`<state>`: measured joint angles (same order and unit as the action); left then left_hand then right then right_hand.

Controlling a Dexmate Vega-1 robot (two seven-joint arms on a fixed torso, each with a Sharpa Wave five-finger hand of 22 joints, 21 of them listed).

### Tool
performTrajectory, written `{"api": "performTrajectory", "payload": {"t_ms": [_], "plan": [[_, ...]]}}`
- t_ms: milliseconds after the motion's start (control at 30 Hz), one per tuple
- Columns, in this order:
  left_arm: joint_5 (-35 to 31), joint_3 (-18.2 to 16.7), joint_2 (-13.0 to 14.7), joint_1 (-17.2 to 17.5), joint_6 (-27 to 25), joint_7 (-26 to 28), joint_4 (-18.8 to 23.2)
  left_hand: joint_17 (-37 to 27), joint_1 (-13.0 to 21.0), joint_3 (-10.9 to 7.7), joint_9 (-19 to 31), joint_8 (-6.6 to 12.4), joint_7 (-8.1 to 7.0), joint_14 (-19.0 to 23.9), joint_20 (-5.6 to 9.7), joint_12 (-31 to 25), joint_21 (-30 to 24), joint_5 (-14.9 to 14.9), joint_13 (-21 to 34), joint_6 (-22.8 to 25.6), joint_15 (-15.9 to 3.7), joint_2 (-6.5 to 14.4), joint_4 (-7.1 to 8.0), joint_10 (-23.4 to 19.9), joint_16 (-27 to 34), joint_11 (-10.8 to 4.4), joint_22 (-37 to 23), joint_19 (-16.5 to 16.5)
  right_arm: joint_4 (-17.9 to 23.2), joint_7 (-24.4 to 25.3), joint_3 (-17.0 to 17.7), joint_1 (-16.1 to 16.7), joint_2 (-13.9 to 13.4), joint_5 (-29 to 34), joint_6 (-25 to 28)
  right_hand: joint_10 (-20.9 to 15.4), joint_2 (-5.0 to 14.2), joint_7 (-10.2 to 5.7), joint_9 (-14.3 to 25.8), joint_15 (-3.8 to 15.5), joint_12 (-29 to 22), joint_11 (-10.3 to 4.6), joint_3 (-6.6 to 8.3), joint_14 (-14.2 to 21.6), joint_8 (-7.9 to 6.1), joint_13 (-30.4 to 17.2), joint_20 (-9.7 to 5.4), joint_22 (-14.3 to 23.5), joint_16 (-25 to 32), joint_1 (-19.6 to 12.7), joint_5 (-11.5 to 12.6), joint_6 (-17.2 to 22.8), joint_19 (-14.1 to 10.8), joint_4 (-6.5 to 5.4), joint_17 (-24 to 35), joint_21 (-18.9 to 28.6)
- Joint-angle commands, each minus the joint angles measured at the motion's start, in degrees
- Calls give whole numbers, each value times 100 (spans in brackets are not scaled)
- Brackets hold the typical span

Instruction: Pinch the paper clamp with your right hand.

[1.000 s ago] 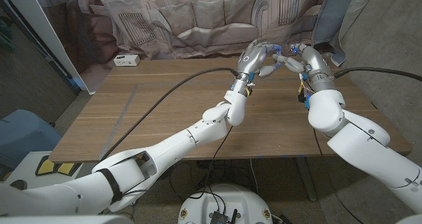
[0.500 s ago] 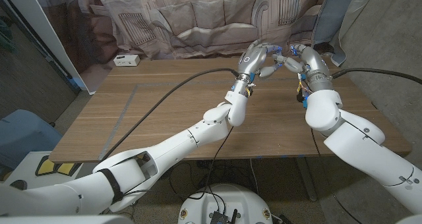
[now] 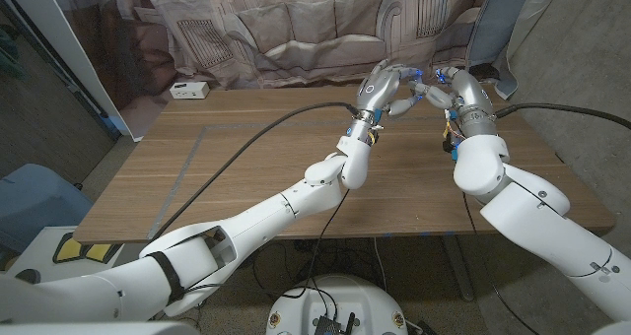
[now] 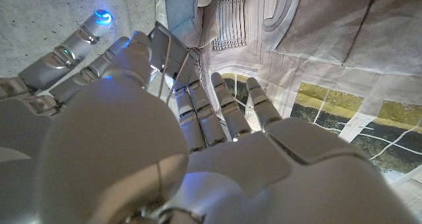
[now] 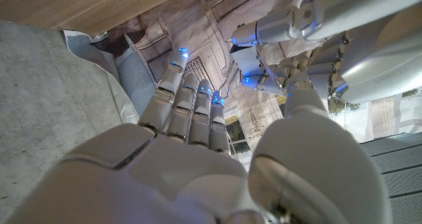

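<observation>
Both hands are raised above the far edge of the worktop (image 3: pixel 296 138). Left hand (image 3: pixel 383 84) and right hand (image 3: pixel 455 91) meet fingertip to fingertip. Paper clamp (image 4: pixel 165 46) sits between them; which fingers pinch it cannot be told.

Paper clamp: hidden between left hand (image 3: pixel 386 85) and right hand (image 3: pixel 446 87) at table's (image 3: pixel 246 167) far edge; hold could not be told
</observation>
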<state>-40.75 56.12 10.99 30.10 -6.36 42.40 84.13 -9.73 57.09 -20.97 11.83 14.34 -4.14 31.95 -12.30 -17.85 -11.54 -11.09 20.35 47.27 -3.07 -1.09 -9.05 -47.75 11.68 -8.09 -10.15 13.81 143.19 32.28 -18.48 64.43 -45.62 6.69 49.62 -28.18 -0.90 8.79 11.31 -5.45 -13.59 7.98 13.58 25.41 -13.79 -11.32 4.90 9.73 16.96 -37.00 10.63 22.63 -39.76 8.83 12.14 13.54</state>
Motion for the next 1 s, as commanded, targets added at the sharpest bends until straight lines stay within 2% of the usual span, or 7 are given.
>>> {"api": "performTrajectory", "payload": {"t_ms": [33,567,1000], "plan": [[32,-17,14,9,-3,-20,23,-24,156,-12,22,23,-243,51,-16,-17,13,-18,31,305,-424,236,14,-525,25,-439,-14,44,-47,129,-98,-33,55,104,23,-97,18,69,27,14,-48,-24,52,120,-41,-13,-40,28,40,-112,18,96,-101,14,9,40],[69,-26,9,-14,53,-26,-24,-25,145,5,25,15,-242,82,-15,-1,8,-23,52,320,-403,249,22,-548,29,-438,-15,62,-121,108,-104,-86,115,96,-14,-244,177,4,33,95,-50,-67,135,276,-66,-15,-98,31,100,-300,6,244,-281,14,41,58],[49,0,-21,-43,63,0,-85,-24,143,15,26,8,-244,99,-15,13,4,-25,66,327,-394,254,22,-552,29,-436,-16,77,-219,202,-162,-146,213,166,-49,-387,180,10,37,134,-64,-102,102,412,-80,-17,-140,33,151,-294,-33,345,-360,-23,63,52]]}}
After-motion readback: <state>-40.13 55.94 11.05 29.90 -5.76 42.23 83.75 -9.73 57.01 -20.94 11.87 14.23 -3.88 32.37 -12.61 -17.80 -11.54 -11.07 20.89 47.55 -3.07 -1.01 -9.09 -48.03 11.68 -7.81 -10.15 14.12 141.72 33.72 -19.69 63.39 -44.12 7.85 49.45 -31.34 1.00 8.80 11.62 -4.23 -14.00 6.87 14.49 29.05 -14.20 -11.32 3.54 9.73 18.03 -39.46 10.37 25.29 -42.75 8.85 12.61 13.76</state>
